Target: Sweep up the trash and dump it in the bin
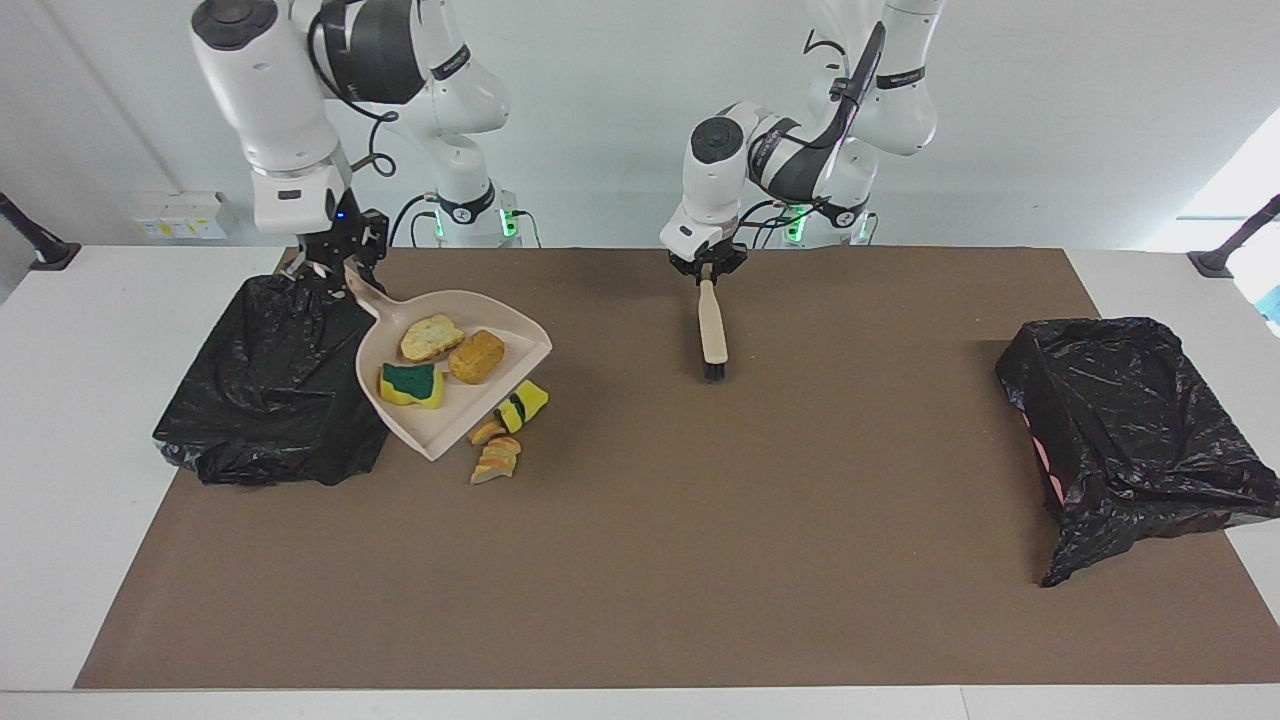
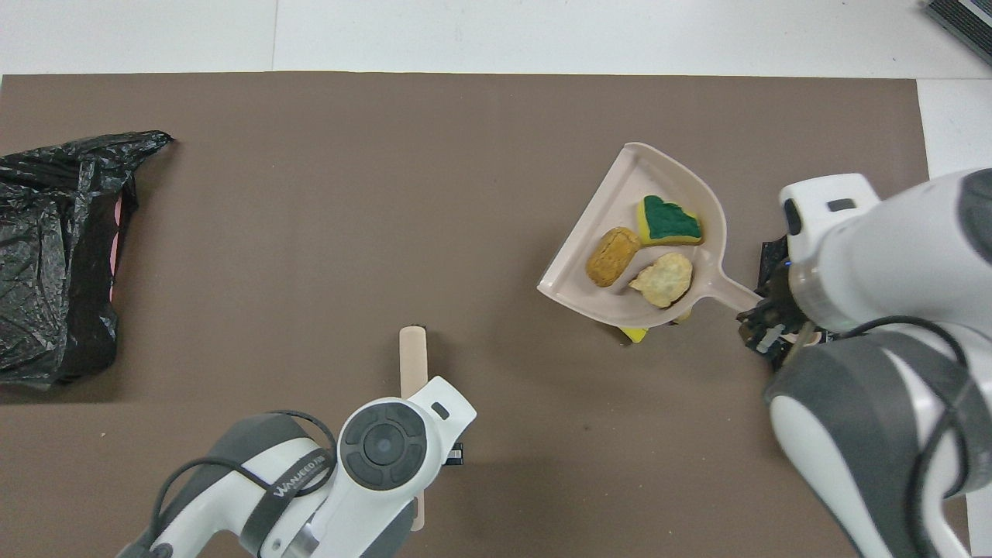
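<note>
Brown bench mat [image 1: 640, 560]: your right gripper [image 1: 335, 262] has its fingers clamped on the dustpan [image 1: 440, 420], three scraps [image 1: 440, 360] inside, raised beside the bin [image 1: 270, 380]. Left gripper [image 1: 706, 272] grips the brush [image 1: 711, 335].

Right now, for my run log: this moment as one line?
right end effector: holds beige plastic dustpan, three scraps aboard, by black-bagged bin | left end effector: holds beige hand brush
</note>
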Controlling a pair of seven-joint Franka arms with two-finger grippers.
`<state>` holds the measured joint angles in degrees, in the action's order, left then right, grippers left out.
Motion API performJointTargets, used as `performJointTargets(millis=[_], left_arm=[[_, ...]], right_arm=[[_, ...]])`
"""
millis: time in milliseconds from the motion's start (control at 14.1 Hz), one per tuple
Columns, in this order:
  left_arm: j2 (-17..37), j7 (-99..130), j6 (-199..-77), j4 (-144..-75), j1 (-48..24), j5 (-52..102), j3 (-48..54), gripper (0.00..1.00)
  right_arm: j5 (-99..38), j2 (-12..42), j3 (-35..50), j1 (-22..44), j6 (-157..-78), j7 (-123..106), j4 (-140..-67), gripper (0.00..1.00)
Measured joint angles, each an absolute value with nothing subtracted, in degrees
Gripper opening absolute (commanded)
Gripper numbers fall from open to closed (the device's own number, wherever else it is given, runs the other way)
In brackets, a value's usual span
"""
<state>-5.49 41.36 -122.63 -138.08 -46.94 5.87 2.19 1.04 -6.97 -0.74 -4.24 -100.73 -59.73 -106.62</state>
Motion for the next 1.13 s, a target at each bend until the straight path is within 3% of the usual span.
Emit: performJointTargets(millis=[71,425,708,1133], left_arm=[[-5.47,41.02,-122.87,-138.15,-46.94,5.9,2.04,0.99],[-5.45,40.84,-122.34,-137.8,-46.31,6.3,1.27,1.0],[-5.59,39.36,-115.79,-131.51,-41.19,6.31,0.92,1.0],[-5.95,24.57,-106.35,-121.22,-29.85,6.31,0.29,1.0]], right_arm=[[0.53,-6.97,-1.55,-7.16,-100.73,-64.69,-106.57,0.0],[2.16,-7.18,-7.61,-15.98,-100.73,-84.83,-106.15,0.0],[5.52,-6.7,-8.35,-21.49,-103.25,-95.75,-106.22,0.0],[18.52,-4.32,-7.89,-21.57,-109.57,-98.49,-107.46,0.0]])
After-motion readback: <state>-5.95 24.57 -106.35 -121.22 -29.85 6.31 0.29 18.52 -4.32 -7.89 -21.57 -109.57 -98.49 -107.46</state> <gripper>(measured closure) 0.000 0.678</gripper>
